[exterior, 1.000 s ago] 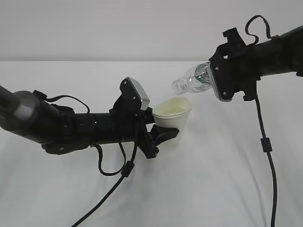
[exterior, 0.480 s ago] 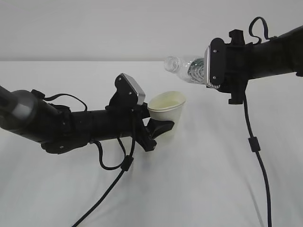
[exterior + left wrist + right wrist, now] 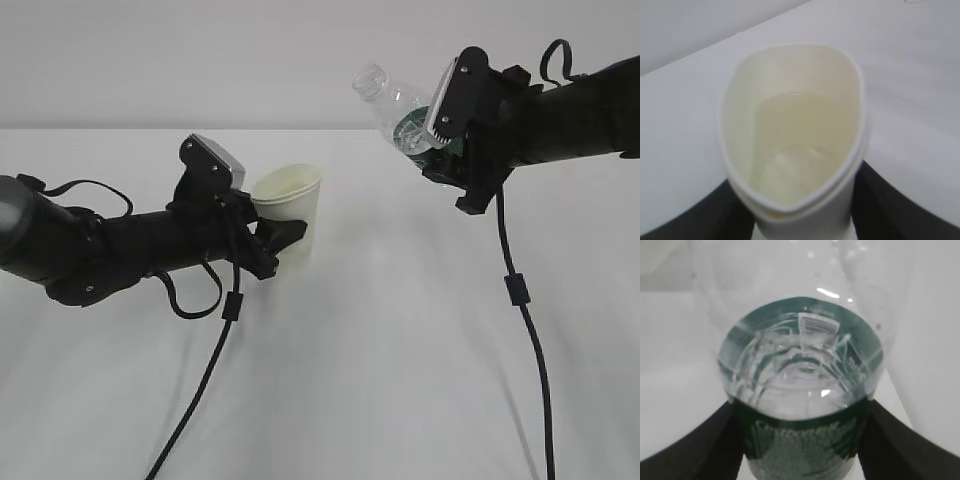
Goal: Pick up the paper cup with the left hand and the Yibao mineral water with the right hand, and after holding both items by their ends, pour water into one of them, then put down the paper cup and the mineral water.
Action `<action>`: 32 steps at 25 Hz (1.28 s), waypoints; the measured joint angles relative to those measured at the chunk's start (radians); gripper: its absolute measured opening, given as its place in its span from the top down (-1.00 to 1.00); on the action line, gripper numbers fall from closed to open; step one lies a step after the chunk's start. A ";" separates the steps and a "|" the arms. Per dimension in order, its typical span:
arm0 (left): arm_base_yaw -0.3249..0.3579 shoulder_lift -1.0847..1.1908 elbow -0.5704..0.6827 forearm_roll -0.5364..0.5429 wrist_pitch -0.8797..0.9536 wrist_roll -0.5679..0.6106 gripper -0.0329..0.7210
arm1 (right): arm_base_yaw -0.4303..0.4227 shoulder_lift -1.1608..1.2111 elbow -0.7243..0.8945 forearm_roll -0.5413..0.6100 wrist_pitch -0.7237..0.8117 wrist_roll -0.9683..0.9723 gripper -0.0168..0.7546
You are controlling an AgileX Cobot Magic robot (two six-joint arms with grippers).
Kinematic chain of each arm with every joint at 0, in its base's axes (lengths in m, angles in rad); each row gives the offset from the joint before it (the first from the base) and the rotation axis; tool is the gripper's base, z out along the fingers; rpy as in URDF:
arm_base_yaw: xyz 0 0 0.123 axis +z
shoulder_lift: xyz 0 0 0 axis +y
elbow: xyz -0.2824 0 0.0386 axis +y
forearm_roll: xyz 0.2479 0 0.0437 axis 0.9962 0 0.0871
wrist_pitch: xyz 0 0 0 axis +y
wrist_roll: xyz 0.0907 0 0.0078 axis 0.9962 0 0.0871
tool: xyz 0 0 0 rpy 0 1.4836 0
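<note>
My left hand (image 3: 282,238) is clamped low on the paper cup (image 3: 291,205), upright over the desk (image 3: 400,350). It looks thin-walled, its rim already oval, so I'd keep the squeeze light. Up-right of the cup, my right hand (image 3: 440,150) grips the slick Yibao mineral water (image 3: 398,108) near its base.

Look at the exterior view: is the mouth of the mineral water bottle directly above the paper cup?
No: the Yibao mineral water tilts mouth-up in the right hand, well to the right of the paper cup held by the left hand.
</note>
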 joint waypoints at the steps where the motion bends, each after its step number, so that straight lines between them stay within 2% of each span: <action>1: 0.013 0.000 0.000 0.000 0.003 0.000 -0.11 | 0.000 0.000 0.000 0.041 0.000 0.002 -0.28; 9: 0.098 -0.014 0.000 -0.045 0.022 0.000 -0.11 | -0.002 0.057 -0.002 0.241 -0.066 -0.012 -0.28; 17: 0.163 -0.032 0.000 -0.075 0.070 0.000 -0.11 | -0.033 0.148 -0.002 0.615 -0.193 -0.190 -0.28; 26: 0.219 -0.032 0.000 -0.239 0.074 0.054 -0.12 | -0.035 0.246 -0.002 1.016 -0.338 -0.403 -0.28; 27: 0.219 -0.032 0.000 -0.256 0.074 0.067 -0.12 | -0.035 0.254 -0.002 1.038 -0.348 -0.419 -0.28; 29: 0.221 -0.032 0.000 -0.300 0.074 0.100 -0.12 | -0.035 0.279 -0.004 1.153 -0.377 -0.461 -0.28; 30: 0.223 -0.032 0.000 -0.324 0.074 0.118 -0.12 | -0.035 0.284 -0.004 1.167 -0.383 -0.471 -0.28; 32: 0.223 -0.032 0.000 -0.387 0.074 0.158 -0.12 | -0.035 0.301 -0.004 1.279 -0.397 -0.532 -0.28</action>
